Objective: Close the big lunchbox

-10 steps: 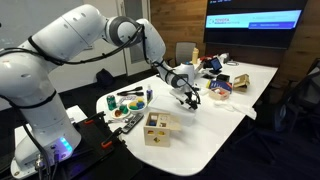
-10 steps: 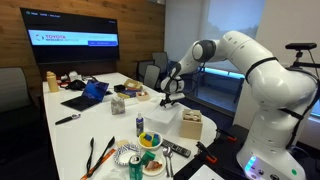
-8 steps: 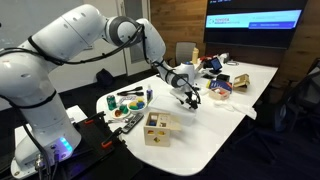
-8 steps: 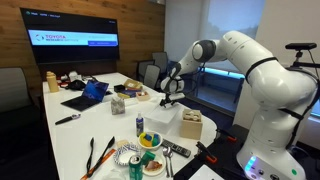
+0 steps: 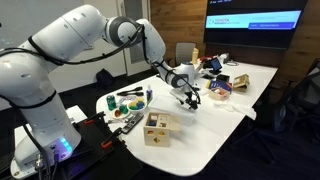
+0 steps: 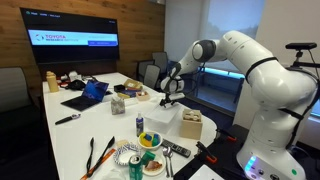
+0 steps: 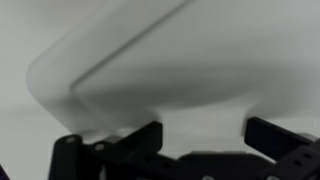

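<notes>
- Lunchbox (image 7: 150, 60): white and blurred, fills the wrist view just beyond the fingers (image 7: 150, 138)
- Gripper (image 7: 208, 135): jaws wide apart, seemingly holding nothing
- Wooden box (image 5: 157, 127) near the front edge of the table (image 5: 215, 128); the gripper hangs low beyond it
- Screen (image 5: 254, 19) farthest back

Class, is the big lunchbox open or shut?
Cannot tell: the big lunchbox fills the wrist view as a blurred white surface beyond the gripper, lid join unseen.
</notes>
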Motion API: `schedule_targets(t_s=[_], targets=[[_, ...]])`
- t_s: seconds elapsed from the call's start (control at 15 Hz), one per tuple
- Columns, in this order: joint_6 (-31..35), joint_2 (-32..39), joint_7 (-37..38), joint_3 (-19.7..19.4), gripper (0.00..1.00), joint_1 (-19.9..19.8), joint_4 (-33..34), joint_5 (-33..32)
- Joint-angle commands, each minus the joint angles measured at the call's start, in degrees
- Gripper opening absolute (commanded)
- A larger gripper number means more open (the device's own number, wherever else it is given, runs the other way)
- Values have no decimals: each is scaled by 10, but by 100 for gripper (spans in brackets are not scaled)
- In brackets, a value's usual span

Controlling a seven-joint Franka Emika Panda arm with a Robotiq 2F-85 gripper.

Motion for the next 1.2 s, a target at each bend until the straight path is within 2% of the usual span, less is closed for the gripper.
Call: schedule_targets(t_s=[0.0,0.27,0.47,0.73,0.93,1.13], targets=[[36,-103,-31,15,100,-1,-108,-19],[42,-113,-58,19,100,-2,-114,-36],[46,-186,-76,29,100,0,-164,-54],[17,-299,-84,45,100,2,-228,-53],[-34,-387,-87,57,100,3,-269,-38],[-136,-476,-94,61,100,10,-296,-11]])
